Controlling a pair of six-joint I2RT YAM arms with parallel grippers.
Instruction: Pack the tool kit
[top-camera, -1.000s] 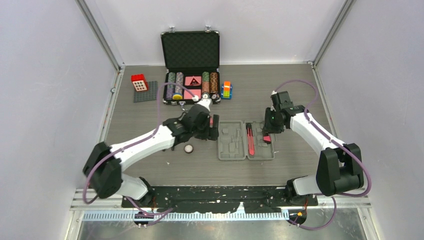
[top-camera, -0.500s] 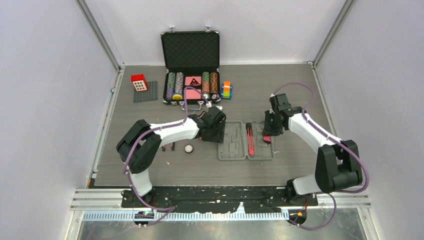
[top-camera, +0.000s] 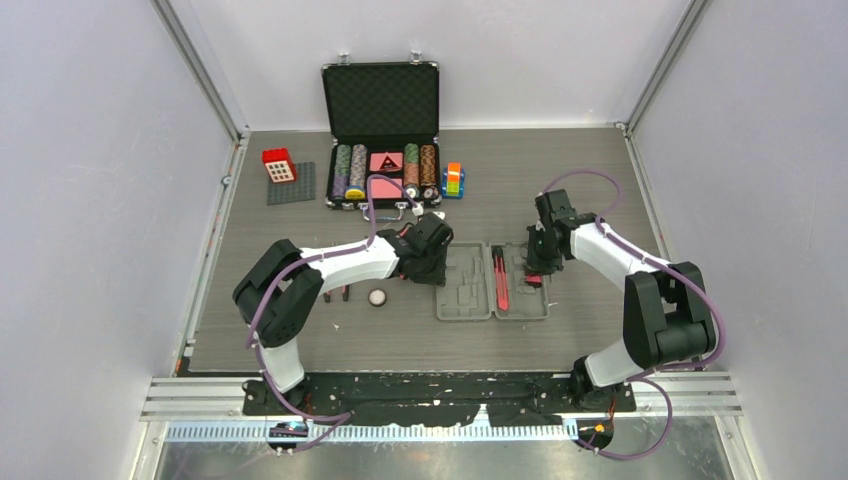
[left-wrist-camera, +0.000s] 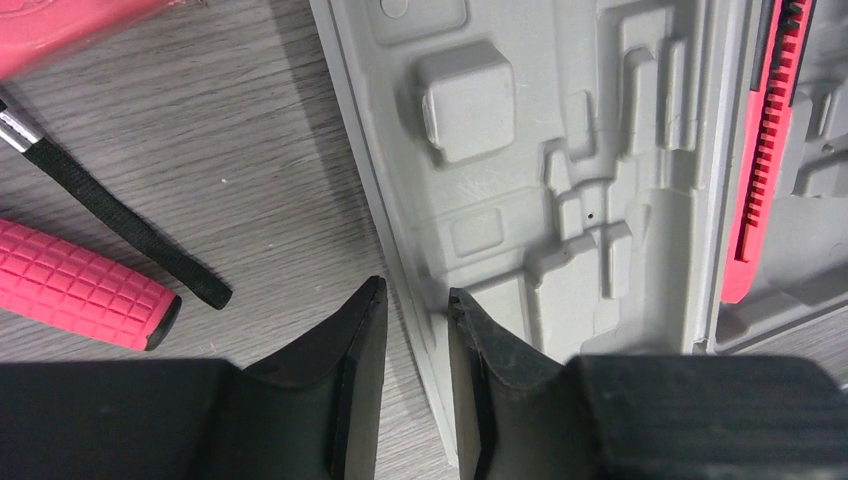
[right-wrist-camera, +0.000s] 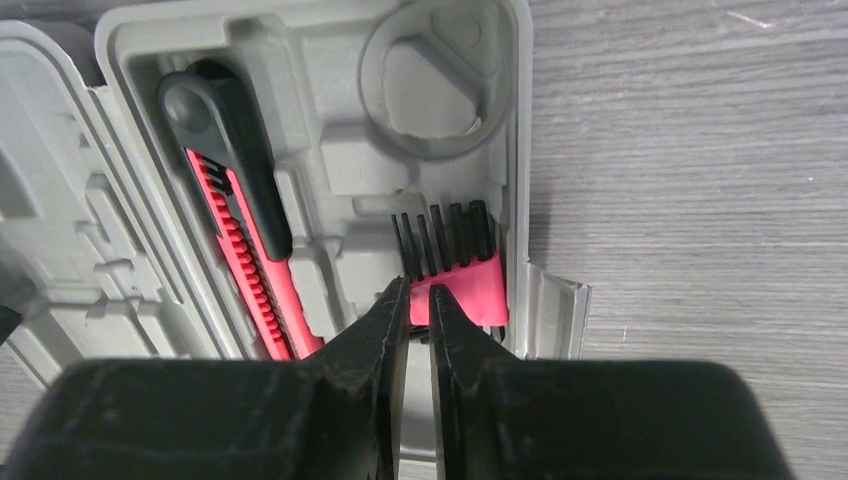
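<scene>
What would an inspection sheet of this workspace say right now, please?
Surface: grey wood-grain table.
Job's things: tool kit case open flat, knife and bit holder seated; red-handled tool lies outside, left of it.
Clutter: poker chip case, red brick, coloured block, white ball.
Grippers: left gripper astride the case's left rim; right gripper nearly closed over the bit holder.
Cables: purple cables loop off both arms.
Surroundings: white walls, metal frame posts.

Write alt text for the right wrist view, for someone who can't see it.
Two black fingers, nearly together, point at a red bit holder in an open grey case. A red-and-black knife lies in a slot to its left, a round recess above it is empty, and wood-grain table fills the right.
</scene>
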